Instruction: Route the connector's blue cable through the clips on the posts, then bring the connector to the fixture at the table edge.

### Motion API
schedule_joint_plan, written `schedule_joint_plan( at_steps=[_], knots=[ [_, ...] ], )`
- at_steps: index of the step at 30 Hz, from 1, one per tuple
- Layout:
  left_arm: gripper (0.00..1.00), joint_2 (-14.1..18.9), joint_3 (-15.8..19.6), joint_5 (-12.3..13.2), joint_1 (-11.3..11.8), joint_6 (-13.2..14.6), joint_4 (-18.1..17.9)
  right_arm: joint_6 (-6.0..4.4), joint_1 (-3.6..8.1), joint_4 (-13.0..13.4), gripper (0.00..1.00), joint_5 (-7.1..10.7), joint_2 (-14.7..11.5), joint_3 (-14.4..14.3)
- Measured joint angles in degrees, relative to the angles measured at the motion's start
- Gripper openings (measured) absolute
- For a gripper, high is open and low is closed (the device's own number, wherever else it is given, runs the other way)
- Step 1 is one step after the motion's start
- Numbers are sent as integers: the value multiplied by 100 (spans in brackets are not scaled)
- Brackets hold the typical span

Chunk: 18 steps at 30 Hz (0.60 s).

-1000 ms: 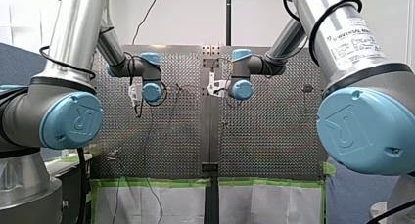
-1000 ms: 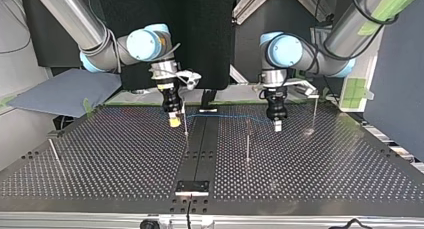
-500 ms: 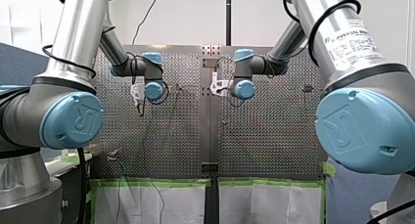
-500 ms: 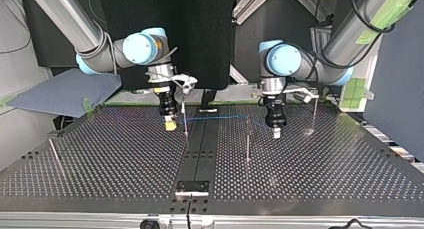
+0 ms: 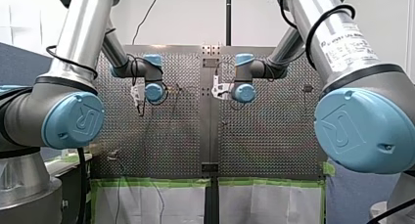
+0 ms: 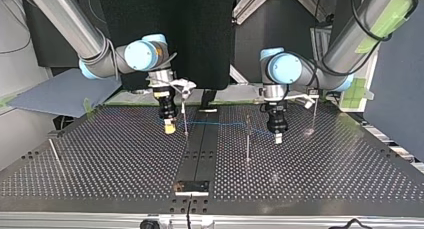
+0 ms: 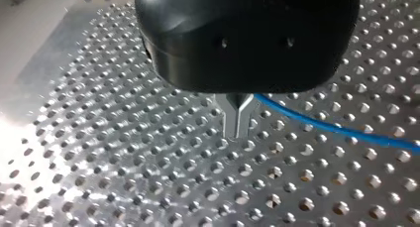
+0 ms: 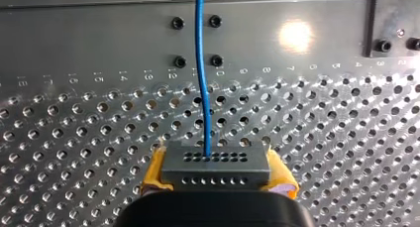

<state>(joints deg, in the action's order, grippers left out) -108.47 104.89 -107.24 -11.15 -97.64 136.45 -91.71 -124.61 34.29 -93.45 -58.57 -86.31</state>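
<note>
Nearest, my right claw (image 8: 216,176) held the connector (image 8: 216,166) between its yellow pads (image 8: 155,168) over the desk (image 8: 74,138), its blue cable (image 8: 200,63) running ahead to my left claw (image 7: 236,122), pinched shut on it, and I judged that the sagging line could slip off a post (image 6: 247,139).

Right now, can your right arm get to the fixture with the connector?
Probably yes: nothing stands between connector and fixture; the post is off to one side. The cable, held by my left gripper, may limit it.
</note>
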Motion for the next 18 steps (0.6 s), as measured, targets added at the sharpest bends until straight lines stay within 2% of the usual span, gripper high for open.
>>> schedule_joint_plan(
  at_steps=[6,16,17,18],
  knots=[
    [0,-26,-13,143,9,-64,84,14,2,-14,0,46,28,65],
    [0,-28,-15,302,-2,-424,92,20,2,-46,0,114,34,74],
    [5,-28,-15,344,4,-471,88,20,2,-52,0,118,35,74],
    [37,-28,-15,388,9,-512,83,20,2,-56,0,121,35,74]
  ],
)
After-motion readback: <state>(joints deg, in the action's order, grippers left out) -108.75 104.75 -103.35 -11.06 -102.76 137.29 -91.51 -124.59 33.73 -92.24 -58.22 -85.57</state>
